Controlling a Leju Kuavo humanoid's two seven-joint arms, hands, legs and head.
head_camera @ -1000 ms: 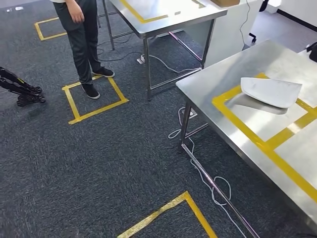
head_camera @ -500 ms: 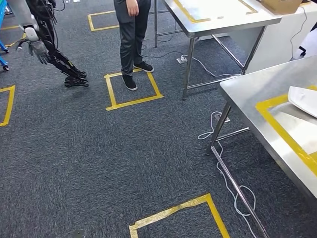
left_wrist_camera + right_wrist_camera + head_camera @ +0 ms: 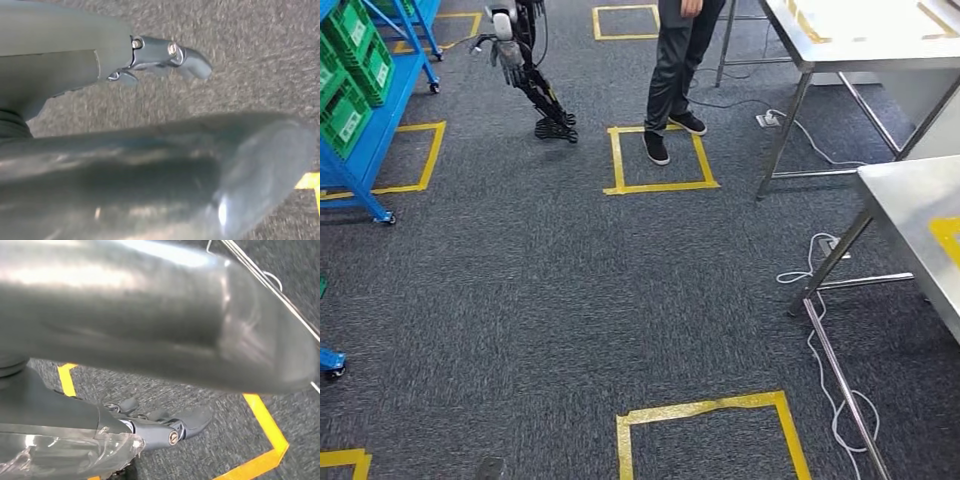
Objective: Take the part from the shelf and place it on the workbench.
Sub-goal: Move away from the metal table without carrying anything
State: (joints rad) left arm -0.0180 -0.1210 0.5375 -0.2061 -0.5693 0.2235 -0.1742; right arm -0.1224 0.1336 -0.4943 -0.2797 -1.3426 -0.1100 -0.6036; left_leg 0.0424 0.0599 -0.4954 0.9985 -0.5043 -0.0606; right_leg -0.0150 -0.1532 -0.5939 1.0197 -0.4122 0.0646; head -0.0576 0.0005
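A blue shelf (image 3: pixel 376 150) with green bins (image 3: pixel 346 95) stands at the far left of the head view. Whether a part lies in the bins cannot be made out. A corner of the steel workbench (image 3: pixel 912 215) with yellow tape shows at the right edge. My left hand (image 3: pixel 151 170) hangs over the grey carpet, its thick thumb large in the picture and its fingers (image 3: pixel 166 52) stretched out, holding nothing. My right hand (image 3: pixel 151 315) also hangs over the carpet above a yellow tape square, fingers (image 3: pixel 177 427) extended and empty.
A person (image 3: pixel 675 70) stands on a yellow tape square (image 3: pixel 660 160) ahead. Another robot (image 3: pixel 524 60) stands beside the shelf. A second steel table (image 3: pixel 863 35) is at the far right. White cables (image 3: pixel 841 390) trail on the floor by the workbench legs. Another blue frame's foot (image 3: pixel 331 360) sits at the left edge.
The camera has swung to the left: the whole scene slid to the right, the blue shelf came into view and the workbench with its white part slipped off to the right.
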